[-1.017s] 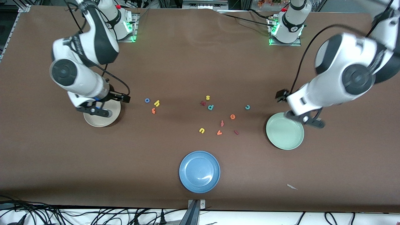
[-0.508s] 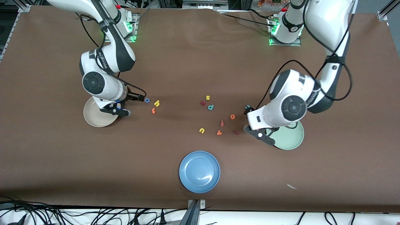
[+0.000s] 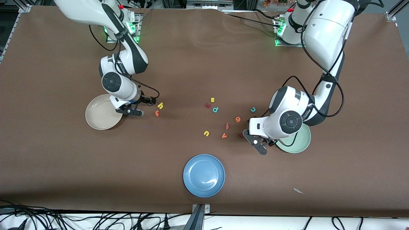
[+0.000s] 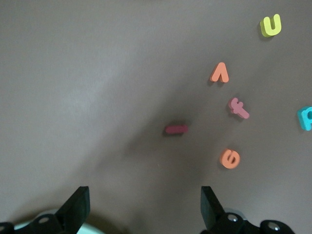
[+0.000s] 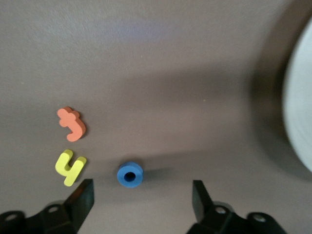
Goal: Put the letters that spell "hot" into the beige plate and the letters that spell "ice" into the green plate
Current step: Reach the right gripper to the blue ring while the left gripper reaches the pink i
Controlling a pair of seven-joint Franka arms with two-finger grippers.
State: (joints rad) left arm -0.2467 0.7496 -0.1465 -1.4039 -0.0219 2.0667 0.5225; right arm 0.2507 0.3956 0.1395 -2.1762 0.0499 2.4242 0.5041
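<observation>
The blue "o" (image 5: 130, 174) lies on the brown table just ahead of my open right gripper (image 5: 142, 199), nothing between the fingers. The yellow "h" (image 5: 69, 167) and orange "t" (image 5: 72, 123) lie beside it. In the front view this gripper (image 3: 129, 111) hangs low by the beige plate (image 3: 100, 113) and hides the "o". My left gripper (image 4: 145, 207) is open and empty, low by the green plate (image 3: 298, 143). The maroon "i" (image 4: 176, 129) and orange "e" (image 4: 229, 158) lie ahead of it. The teal "c" (image 3: 253, 110) lies farther from the front camera.
Other letters lie mid-table: red "f" (image 3: 227, 126), orange "v" (image 3: 224, 135), yellow "u" (image 3: 206, 133), yellow "s" (image 3: 212, 100), teal "d" (image 3: 215, 109). A blue plate (image 3: 204, 175) sits nearest the front camera. A white scrap (image 3: 298, 191) lies toward the left arm's end.
Both arms swung in toward the table's middle and came lower. The right gripper left the beige plate for the "o"; the left gripper left the green plate for the "i".
</observation>
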